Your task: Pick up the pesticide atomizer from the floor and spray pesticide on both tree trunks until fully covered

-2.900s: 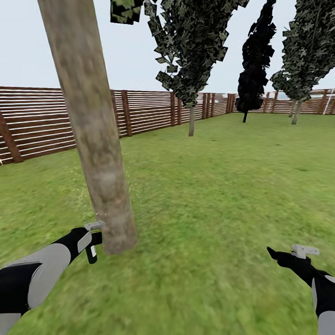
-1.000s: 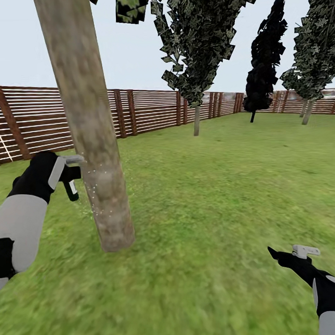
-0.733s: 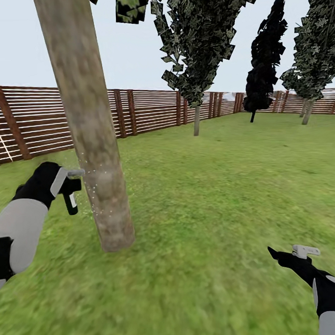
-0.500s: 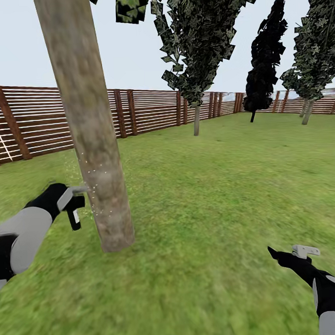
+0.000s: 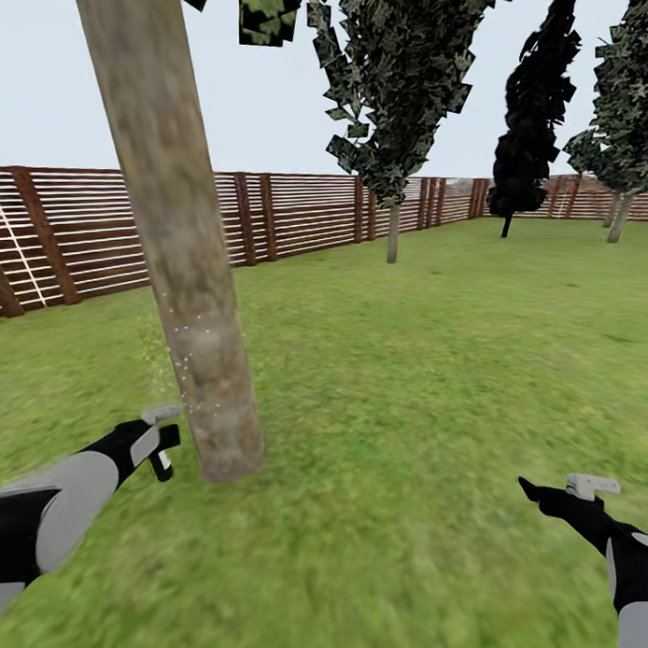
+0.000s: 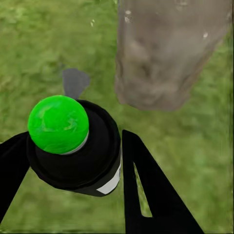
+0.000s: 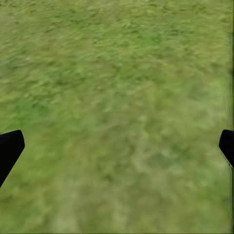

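A thick pale grey-brown tree trunk (image 5: 184, 273) rises from the lawn at the left of the head view. Fine whitish pesticide speckles (image 5: 182, 362) dot its lower part and the air beside it. My left gripper (image 5: 156, 440) is low, just left of the trunk's base, shut on the pesticide atomizer (image 5: 163, 458). In the left wrist view the atomizer (image 6: 73, 146) is a black body with a green cap between the black fingers (image 6: 146, 190), and the trunk (image 6: 165, 53) is close ahead. My right gripper (image 5: 552, 495) hangs open over grass at the lower right, its fingertips (image 7: 9, 151) wide apart.
A brown slatted fence (image 5: 292, 218) rings the lawn. Further trees with dark crowns stand near it: one pale-trunked (image 5: 393, 233) in the middle, a black one (image 5: 520, 182), another at the far right (image 5: 619, 216). Open grass (image 5: 437, 357) lies between the arms.
My left arm has come down along the trunk with the atomizer, from mid-height to near its base. The view has shifted slightly. The right arm has not moved.
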Robot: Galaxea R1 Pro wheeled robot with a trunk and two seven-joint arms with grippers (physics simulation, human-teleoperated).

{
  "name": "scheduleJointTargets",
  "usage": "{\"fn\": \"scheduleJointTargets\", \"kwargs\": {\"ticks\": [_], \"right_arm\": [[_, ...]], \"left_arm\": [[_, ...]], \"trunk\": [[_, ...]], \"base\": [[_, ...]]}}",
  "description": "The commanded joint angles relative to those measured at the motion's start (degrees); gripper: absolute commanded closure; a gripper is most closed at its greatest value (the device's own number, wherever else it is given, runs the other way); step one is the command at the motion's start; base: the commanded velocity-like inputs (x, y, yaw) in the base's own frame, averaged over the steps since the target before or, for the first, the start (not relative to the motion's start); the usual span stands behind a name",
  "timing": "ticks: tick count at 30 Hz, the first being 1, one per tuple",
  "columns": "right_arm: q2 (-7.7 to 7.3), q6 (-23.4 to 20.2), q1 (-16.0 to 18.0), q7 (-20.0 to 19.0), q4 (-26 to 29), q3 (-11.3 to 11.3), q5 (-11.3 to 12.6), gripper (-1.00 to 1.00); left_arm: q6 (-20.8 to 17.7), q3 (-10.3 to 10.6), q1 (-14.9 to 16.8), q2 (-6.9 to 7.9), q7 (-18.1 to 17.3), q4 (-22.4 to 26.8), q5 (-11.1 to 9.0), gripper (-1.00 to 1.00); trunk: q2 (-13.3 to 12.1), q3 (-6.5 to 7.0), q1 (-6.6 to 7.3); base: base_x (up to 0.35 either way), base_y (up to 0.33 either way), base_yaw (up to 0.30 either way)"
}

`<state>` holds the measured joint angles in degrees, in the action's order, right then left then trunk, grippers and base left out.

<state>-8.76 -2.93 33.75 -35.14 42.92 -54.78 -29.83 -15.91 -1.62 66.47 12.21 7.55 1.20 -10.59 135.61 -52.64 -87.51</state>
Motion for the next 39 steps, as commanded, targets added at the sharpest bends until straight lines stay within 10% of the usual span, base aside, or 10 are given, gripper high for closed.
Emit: {"fn": "scheduleJointTargets", "kwargs": {"ticks": [1, 5, 39], "right_arm": [[-0.03, 0.0, 0.0, 0.0, 0.0, 0.1, 0.0, -1.00], [0.27, -0.1, 0.0, 0.3, 0.2, 0.2, -0.2, -1.00], [0.50, 0.1, 0.0, 0.3, 0.0, 0.2, -0.3, -1.00]], "left_arm": [[0.6, 0.2, -0.5, -0.03, 0.0, 0.1, -1.5, 1.00], [1.7, 0.2, -1.4, -0.16, 0.1, 0.1, -5.1, 1.00], [3.3, 0.2, -1.9, -0.13, 0.1, 0.1, -5.1, 1.00]], "trunk": [[0.0, 0.01, 0.01], [0.0, 0.01, 0.01], [0.0, 0.01, 0.01]], "base": [[0.056, -0.307, 0.127], [0.064, -0.316, 0.229], [0.091, -0.322, 0.147]]}}
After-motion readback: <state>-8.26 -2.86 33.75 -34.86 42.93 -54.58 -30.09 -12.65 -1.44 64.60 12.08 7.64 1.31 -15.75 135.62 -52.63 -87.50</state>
